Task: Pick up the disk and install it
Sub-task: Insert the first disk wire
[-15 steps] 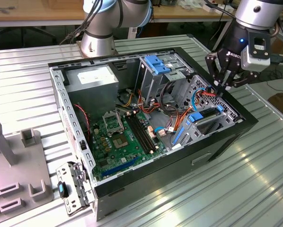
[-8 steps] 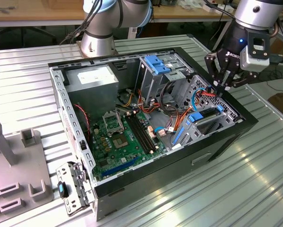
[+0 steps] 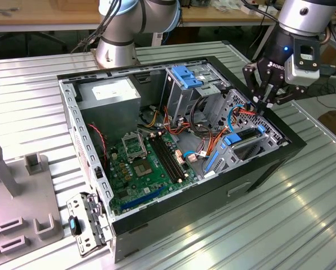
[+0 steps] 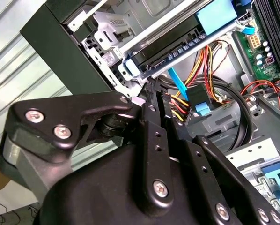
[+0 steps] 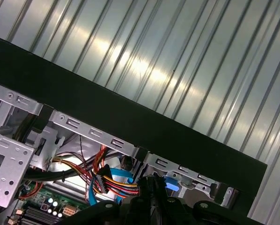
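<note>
Black linkage gripper [image 3: 262, 106] at upper right of exterior frame, tips pointing down into right end of open black computer case [image 3: 173, 214]. Fingers nearly closed, a cable connector between them. Grey-black disk in bright blue carrier [image 3: 242, 138] sits in grey metal bay just below gripper, right of centre. Second wrist view: disk [image 4: 173, 44] at upper centre, beyond fingertips [image 4: 153, 101]. First wrist view: red-yellow-black cable bundle [image 5: 119, 180] just beside tips.

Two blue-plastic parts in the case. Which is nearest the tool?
The disk, slotted in just below the tool. The bracket sits on top of the cage, further to the exterior view's left.
</note>
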`<action>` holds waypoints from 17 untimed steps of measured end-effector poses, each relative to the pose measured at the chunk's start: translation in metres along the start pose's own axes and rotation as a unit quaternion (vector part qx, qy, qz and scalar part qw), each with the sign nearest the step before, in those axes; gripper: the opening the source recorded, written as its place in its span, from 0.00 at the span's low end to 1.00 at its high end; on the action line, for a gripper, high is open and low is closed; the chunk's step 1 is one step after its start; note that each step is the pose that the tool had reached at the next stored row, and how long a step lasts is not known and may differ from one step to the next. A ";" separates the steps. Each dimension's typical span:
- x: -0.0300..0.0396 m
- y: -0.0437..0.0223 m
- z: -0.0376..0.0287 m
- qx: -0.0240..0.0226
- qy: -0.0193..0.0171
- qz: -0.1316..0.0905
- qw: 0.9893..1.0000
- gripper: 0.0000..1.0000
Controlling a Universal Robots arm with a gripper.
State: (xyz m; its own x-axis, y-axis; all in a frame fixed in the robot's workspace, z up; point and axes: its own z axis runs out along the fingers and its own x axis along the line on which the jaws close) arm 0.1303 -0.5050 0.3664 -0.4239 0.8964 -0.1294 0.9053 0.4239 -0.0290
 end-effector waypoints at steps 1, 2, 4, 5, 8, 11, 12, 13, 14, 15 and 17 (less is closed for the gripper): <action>-0.0001 -0.0003 0.0016 0.003 0.001 0.026 1.000 0.16; 0.0000 -0.0003 0.0023 0.007 0.000 0.059 0.998 0.16; 0.0039 -0.0078 0.0042 -0.023 -0.011 0.093 0.995 0.16; 0.0046 -0.0092 0.0045 -0.026 -0.012 0.094 0.995 0.16; 0.0082 -0.0169 0.0045 -0.030 -0.014 0.094 0.995 0.16; 0.0111 -0.0226 0.0058 -0.030 -0.014 0.098 0.995 0.16; 0.0113 -0.0226 0.0069 -0.028 -0.014 0.111 0.993 0.16; 0.0114 -0.0226 0.0080 -0.026 -0.014 0.125 0.992 0.16; 0.0115 -0.0226 0.0087 -0.024 -0.014 0.133 0.991 0.16; 0.0116 -0.0226 0.0094 -0.023 -0.014 0.141 0.990 0.16; 0.0118 -0.0225 0.0110 -0.020 -0.015 0.160 0.987 0.16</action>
State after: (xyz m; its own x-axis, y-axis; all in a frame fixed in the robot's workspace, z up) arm 0.1053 -0.5053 0.3546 -0.1141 0.9814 -0.1542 0.9906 0.1242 0.0577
